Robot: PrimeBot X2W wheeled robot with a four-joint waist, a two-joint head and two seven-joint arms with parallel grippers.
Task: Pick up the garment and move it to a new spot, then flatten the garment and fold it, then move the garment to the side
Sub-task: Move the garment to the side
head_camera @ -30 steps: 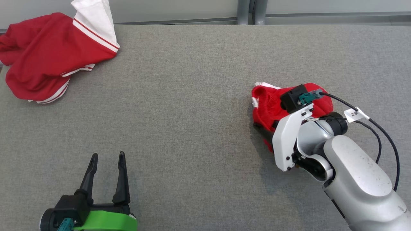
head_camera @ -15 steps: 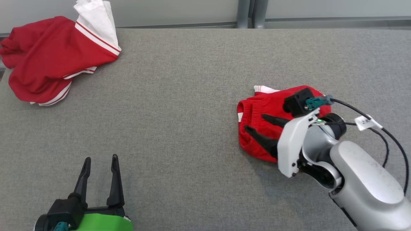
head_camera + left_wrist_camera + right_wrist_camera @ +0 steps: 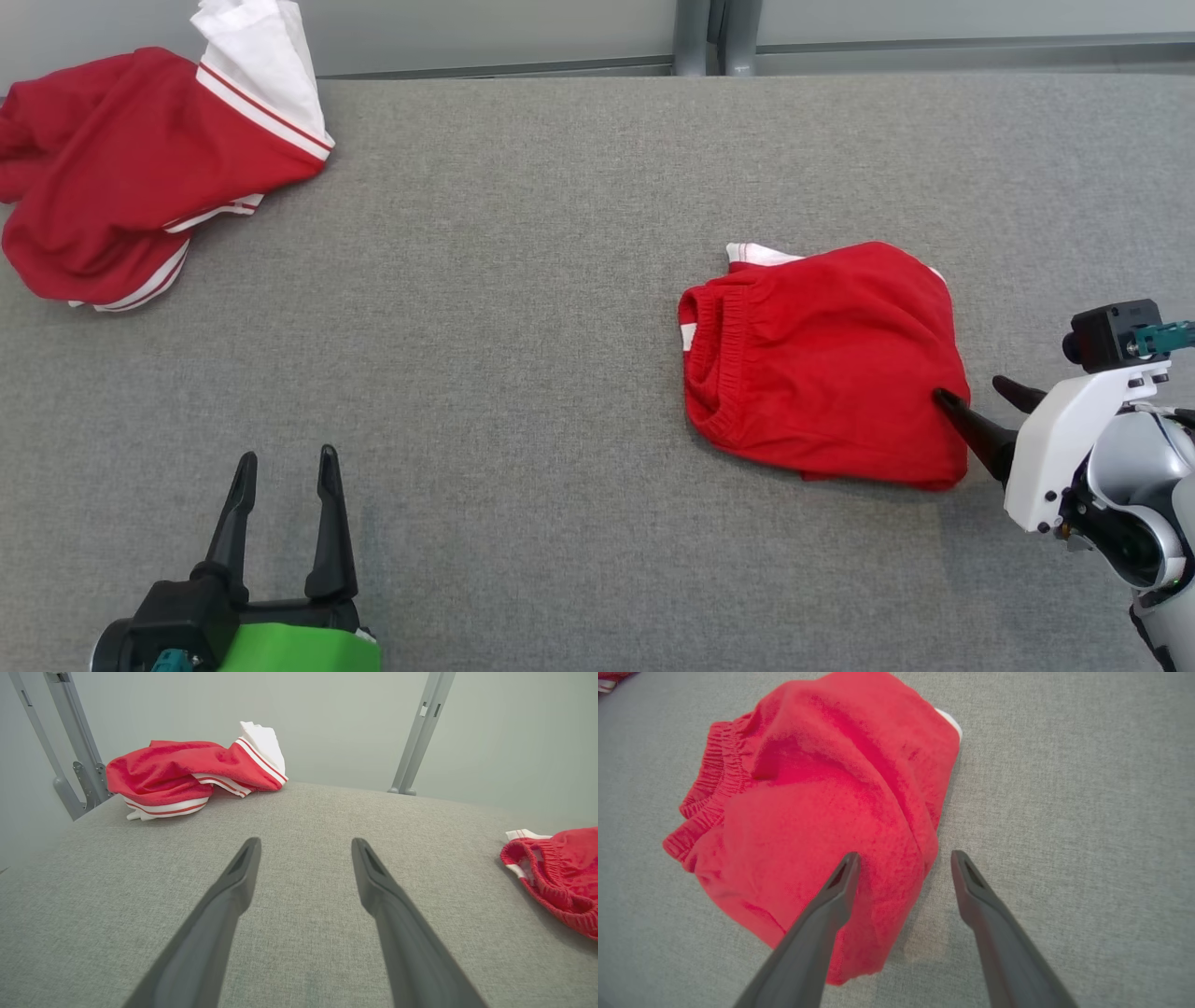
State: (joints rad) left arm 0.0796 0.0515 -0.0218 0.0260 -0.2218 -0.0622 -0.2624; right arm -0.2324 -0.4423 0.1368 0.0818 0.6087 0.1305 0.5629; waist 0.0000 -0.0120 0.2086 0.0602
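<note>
1. Folded red garment lies right of centre on the table.
2. Right gripper wide, empty; one fingertip at its edge, possibly touching.
3. Left gripper wide, empty.
4. Red-and-white clothing heap at far-left corner.

The red-and-white clothes pile runs off the head view's left and top edges. In the left wrist view, the folded red garment is cropped by the right edge. The right end effector has its farther finger partly hidden behind a white bracket.
</note>
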